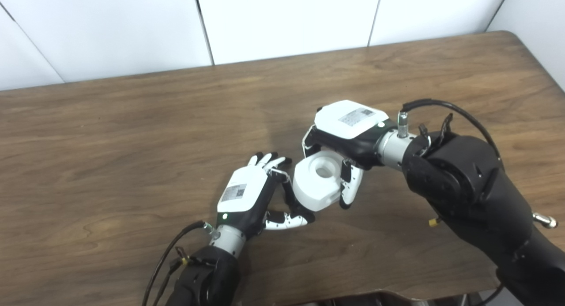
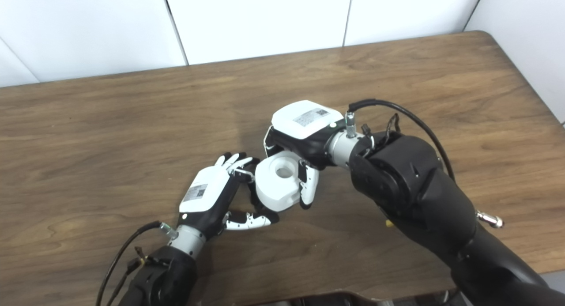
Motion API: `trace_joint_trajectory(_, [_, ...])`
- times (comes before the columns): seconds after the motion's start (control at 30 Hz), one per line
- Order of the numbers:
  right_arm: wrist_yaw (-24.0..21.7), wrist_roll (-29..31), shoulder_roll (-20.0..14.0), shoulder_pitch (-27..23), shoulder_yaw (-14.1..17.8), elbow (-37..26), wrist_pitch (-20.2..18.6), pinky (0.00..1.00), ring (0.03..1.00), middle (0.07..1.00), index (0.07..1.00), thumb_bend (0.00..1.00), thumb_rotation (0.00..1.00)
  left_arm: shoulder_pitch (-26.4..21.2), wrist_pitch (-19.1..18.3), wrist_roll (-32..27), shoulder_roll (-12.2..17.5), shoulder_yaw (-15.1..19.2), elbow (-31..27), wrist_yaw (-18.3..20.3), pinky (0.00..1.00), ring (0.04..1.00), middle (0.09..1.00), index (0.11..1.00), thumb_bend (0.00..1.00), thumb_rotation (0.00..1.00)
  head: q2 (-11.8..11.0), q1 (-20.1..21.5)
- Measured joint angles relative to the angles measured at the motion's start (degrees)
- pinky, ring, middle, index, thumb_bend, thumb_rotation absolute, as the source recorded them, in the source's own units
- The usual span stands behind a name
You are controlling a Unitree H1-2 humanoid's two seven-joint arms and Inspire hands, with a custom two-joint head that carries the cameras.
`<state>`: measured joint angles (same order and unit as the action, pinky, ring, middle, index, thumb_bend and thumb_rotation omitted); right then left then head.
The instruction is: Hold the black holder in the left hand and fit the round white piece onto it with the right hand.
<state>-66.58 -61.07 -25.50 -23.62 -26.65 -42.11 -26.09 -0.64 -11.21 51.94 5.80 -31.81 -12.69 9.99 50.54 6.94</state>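
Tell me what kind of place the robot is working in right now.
Probably a lab or test bench, not a home: a bare wooden table set against plain white wall panels, with only the round white piece between the left hand and right hand.

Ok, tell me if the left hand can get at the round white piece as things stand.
Probably yes: the left hand sits right beside the round white piece, nothing between. But the right hand grips the piece from above.
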Motion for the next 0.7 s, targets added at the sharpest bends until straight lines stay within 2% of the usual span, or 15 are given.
trace_joint_trajectory(0.1, [0.0, 0.02, -1.37, 0.01, -0.62, -0.01, 0.0, 0.98, 0.782, 0.68, 0.639, 0.9, 0.42, 0.0, -0.08, 0.0, -0.03, 0.0, 0.0, 0.0, 1.0, 0.949, 0.87, 0.489, 0.51, 0.06, -0.09, 0.0])
trace_joint_trajectory(0.2, [0.0, 0.43, -1.68, 0.03, -1.22, 0.0, -0.03, 0.98, 0.785, 0.689, 0.686, 0.96, 0.41, -0.02, -0.12, 0.02, -0.12, -0.04, 0.01, 0.0, 1.0, 0.948, 0.87, 0.489, 0.51, 0.06, -0.18, 0.0])
trace_joint_trajectory(0.27, [0.0, 0.79, -1.49, -0.04, -1.35, -0.02, -0.09, 0.99, 0.814, 0.733, 0.74, 0.98, 0.41, -0.02, -0.18, 0.07, -0.28, -0.12, 0.01, 0.0, 1.0, 0.944, 0.867, 0.489, 0.51, 0.06, -0.18, 0.0])
trace_joint_trajectory(0.47, [0.0, 2.05, -1.47, -0.1, -1.37, -0.25, -0.24, 1.0, 0.905, 0.809, 0.818, 1.0, 0.42, -0.05, -0.22, 0.1, -0.4, -0.17, 0.04, -0.03, 1.0, 0.944, 0.868, 0.489, 0.51, 0.05, -0.18, -0.09])
trace_joint_trajectory(0.7, [-0.01, 2.79, -1.62, -0.41, -1.5, -0.26, -0.23, 1.0, 0.911, 0.822, 0.808, 1.0, 0.45, -0.11, -0.39, 0.13, -0.54, -0.24, 0.07, -0.01, 1.0, 0.946, 0.871, 0.49, 0.51, 0.05, -0.35, -0.09])
